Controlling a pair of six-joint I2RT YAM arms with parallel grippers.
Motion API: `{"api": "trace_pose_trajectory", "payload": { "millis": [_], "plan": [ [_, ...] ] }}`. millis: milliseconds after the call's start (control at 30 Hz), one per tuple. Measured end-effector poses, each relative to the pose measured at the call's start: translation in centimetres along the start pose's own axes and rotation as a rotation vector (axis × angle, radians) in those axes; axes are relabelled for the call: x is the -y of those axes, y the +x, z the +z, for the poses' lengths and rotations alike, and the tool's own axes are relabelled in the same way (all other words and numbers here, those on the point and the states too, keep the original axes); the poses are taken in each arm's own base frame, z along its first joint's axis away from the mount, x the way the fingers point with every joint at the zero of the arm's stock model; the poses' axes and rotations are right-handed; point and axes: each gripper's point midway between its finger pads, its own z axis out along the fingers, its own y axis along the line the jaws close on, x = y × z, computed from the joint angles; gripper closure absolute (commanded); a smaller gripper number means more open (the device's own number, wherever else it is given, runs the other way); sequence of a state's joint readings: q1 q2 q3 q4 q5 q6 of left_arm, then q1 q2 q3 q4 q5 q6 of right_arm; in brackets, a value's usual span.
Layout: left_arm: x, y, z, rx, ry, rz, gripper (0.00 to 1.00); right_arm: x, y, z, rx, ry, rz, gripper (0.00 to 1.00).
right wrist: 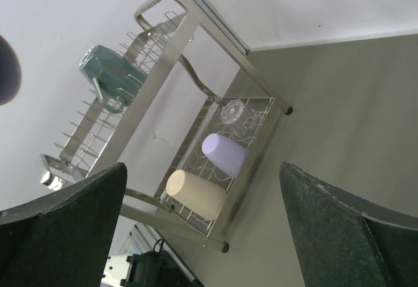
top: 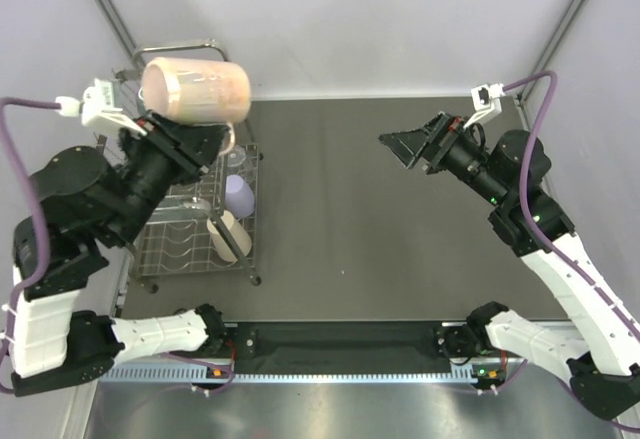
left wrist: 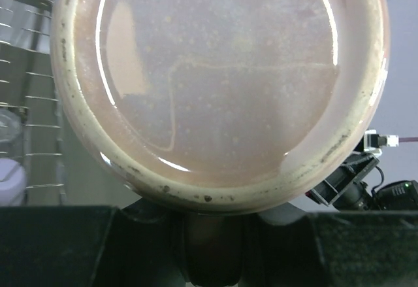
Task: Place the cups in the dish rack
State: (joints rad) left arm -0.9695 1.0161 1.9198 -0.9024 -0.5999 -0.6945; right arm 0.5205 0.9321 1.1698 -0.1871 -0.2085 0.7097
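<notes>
My left gripper (top: 207,135) (left wrist: 215,235) is shut on a pink handled mug (top: 195,90) (left wrist: 219,84), held on its side high above the dish rack (top: 192,269) (right wrist: 157,81). The mug's base fills the left wrist view. On the rack's lower tier lie a lavender tumbler (top: 240,196) (right wrist: 224,154), a beige tumbler (top: 230,236) (right wrist: 194,193) and a clear glass (right wrist: 236,113). A teal mug (right wrist: 108,74) sits on the upper tier. My right gripper (top: 400,145) (right wrist: 202,169) stands wide open and empty over the table's right half, pointing toward the rack.
The dark table (top: 370,219) stretches between the rack and the right arm. The rack's wire tines (left wrist: 32,104) show at the left of the left wrist view. Grey walls close the back and sides.
</notes>
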Motion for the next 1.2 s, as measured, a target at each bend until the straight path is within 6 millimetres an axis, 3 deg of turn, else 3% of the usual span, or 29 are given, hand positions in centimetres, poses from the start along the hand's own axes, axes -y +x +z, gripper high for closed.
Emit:
{"api": "trace_pose_trajectory", "payload": {
  "millis": [200,367,667,1000,1200],
  "plan": [
    [-1.6,-4.1,-2.6,0.079,-0.071,0.013,1.0,0.8,0.7,0.4,-0.028,0.025,-0.001,0.0],
    [-3.8,-5.4,-5.1,0.109,-0.113,0.002,1.0,1.4,1.4,0.8,-0.054,0.041,0.008,0.0],
    [-8.4,-3.4,-7.0,0.038,-0.247,0.03,1.0,1.7,2.3,1.2,-0.092,0.046,0.032,0.0],
    [-9.7,-3.1,-6.4,0.057,-0.316,0.101,1.0,1.9,2.8,1.1,-0.109,0.056,0.055,0.0],
    [-9.5,-2.4,-4.7,0.06,-0.385,0.237,1.0,2.3,3.3,1.0,-0.127,0.073,0.06,0.0]
  ]
}}
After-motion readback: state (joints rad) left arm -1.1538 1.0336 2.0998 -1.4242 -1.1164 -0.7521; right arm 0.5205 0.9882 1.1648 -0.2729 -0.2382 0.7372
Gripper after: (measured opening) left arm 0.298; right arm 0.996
